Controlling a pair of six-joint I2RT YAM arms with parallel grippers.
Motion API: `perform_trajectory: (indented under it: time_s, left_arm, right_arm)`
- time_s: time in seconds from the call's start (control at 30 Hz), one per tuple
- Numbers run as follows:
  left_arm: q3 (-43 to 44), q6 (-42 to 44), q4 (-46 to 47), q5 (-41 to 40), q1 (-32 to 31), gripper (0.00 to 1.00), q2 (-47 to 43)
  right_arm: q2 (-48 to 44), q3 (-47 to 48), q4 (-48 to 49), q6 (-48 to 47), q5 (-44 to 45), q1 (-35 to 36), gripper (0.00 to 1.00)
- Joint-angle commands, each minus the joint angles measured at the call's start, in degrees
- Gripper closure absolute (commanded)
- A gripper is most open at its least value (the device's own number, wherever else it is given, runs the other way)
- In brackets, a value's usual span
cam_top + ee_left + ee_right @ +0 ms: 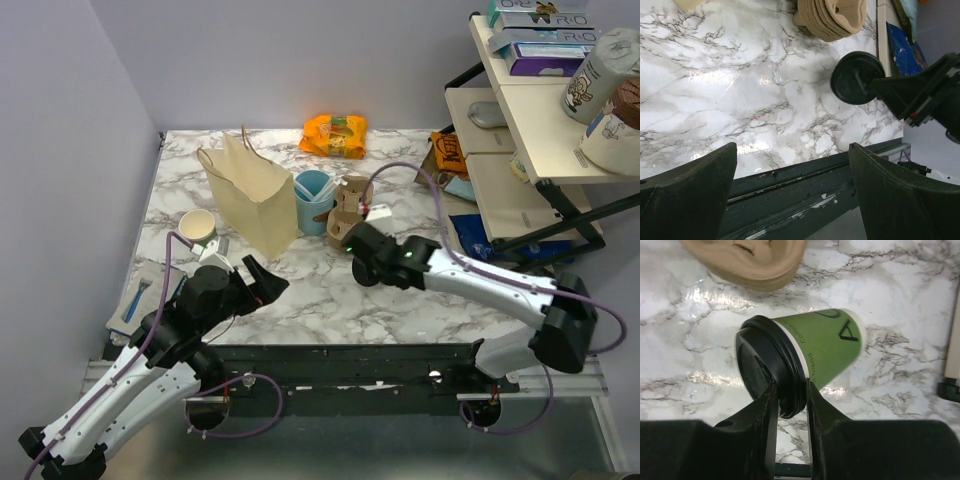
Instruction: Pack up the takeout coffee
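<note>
Your right gripper [790,390] pinched the takeout coffee [827,345] by its black lid [755,365] rim, centre frame | your left gripper [792,160] gaped empty | you needed a slow carry; the lid might pop.

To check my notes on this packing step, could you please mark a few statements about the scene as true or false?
1. The coffee is on its side. True.
2. The right fingers pinch the rim of its lid. True.
3. The left fingers hold the bag. False: they are wide open with nothing between them.
4. The coffee is inside the bag. False: it is out over the marble, near the carriers.
5. The blue cup stands right beside the bag. True.
</note>
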Motion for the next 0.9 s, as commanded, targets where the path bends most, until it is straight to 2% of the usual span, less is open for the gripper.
perform_trajectory:
  time_s: [0.0, 0.07, 0.1, 0.33, 0.57, 0.87]
  left_arm:
    - [0.54, 0.59, -0.20, -0.25, -0.15, 0.01, -1.88]
    - [0.45, 0.77, 0.07, -0.07, -0.15, 0.01, -2.23]
    - [0.45, 0.86, 0.07, 0.10, -0.15, 0.01, -2.32]
    - [0.45, 0.68, 0.60, 0.72, -0.06, 0.01, -2.23]
    - [0.54, 0.42, 0.68, 0.55, -0.06, 0.01, -1.79]
    - [-0.25, 0.07, 2.44, 1.51, -0.06, 0.01, -1.26]
  right_arm:
    - [-13.43, -10.73, 18.30, -0.46, -20.08, -11.76, 0.87]
    - [-16.88, -15.38, 22.29, 0.68, -27.46, -17.90, 0.86]
    - [-18.46, -16.28, 23.96, 1.29, -28.46, -19.33, 0.86]
    - [-27.43, -21.38, 26.09, 8.32, -31.98, -26.63, 0.85]
    - [-32.62, -27.97, 26.79, 12.89, -41.55, -37.95, 0.84]
    - [-39.40, -33.95, 24.60, 16.42, -44.47, -46.14, 0.79]
